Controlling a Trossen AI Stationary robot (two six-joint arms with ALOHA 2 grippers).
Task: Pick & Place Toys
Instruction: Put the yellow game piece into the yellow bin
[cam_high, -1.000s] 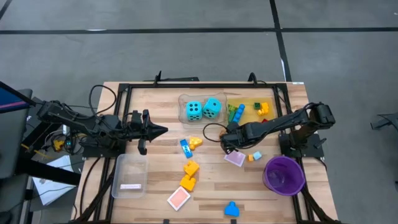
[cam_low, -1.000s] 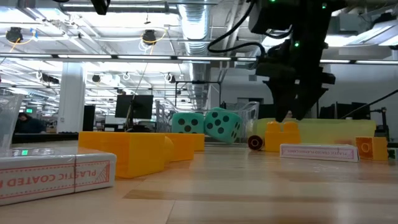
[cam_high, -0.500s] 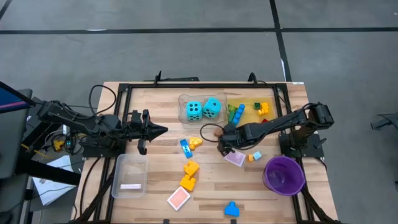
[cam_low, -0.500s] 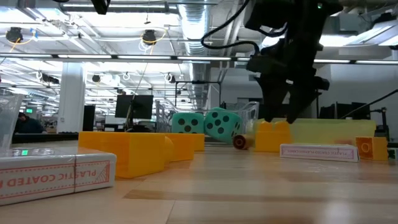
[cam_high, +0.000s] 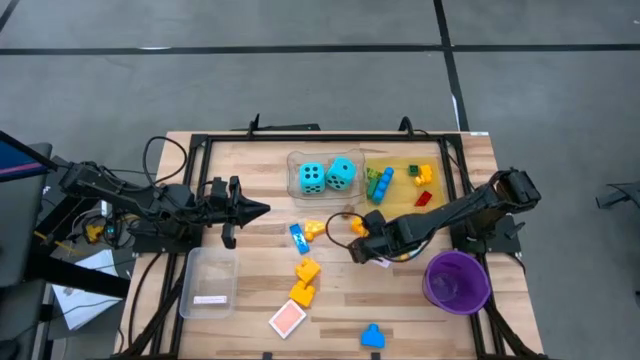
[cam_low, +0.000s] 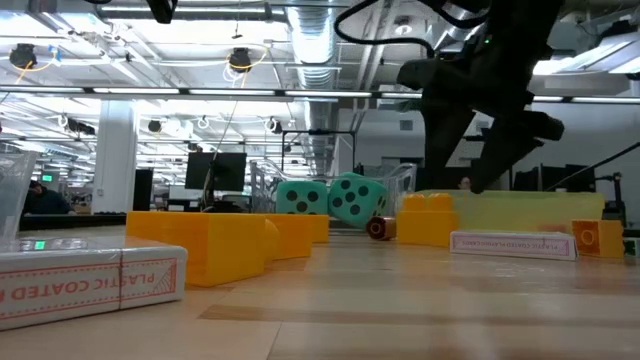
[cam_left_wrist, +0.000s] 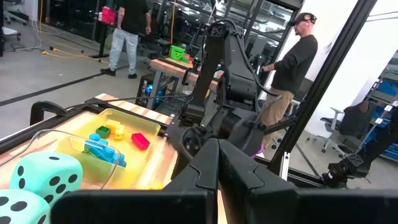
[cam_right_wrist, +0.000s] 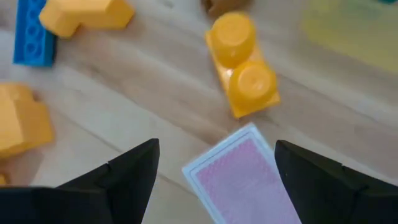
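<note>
My right gripper (cam_high: 358, 246) stands open, slanting down over a flat pink tile (cam_right_wrist: 239, 177), with one finger on either side of it and clear of it. A yellow two-stud brick (cam_right_wrist: 242, 71) lies just beyond the tile. Two turquoise dice (cam_high: 327, 175) sit in a clear tray. Several small bricks lie in the yellow tray (cam_high: 405, 178). More yellow and blue bricks (cam_high: 303, 255) lie loose at the table's middle. My left gripper (cam_high: 262, 210) waits shut and level above the table's left half, holding nothing.
The purple bowl (cam_high: 457, 280) stands near the right front, close to my right arm. A clear tray (cam_high: 210, 282) with a card in it is at the left front. A pink-orange tile (cam_high: 288, 319) and a blue piece (cam_high: 373, 336) lie near the front edge. People stand beyond the table.
My right gripper has moved a short way toward the table's near edge and to the left, rolling about its own line, and has stayed open. It now hangs over the pink tile. A small brown round piece by the yellow brick has rolled a little toward the table's left.
</note>
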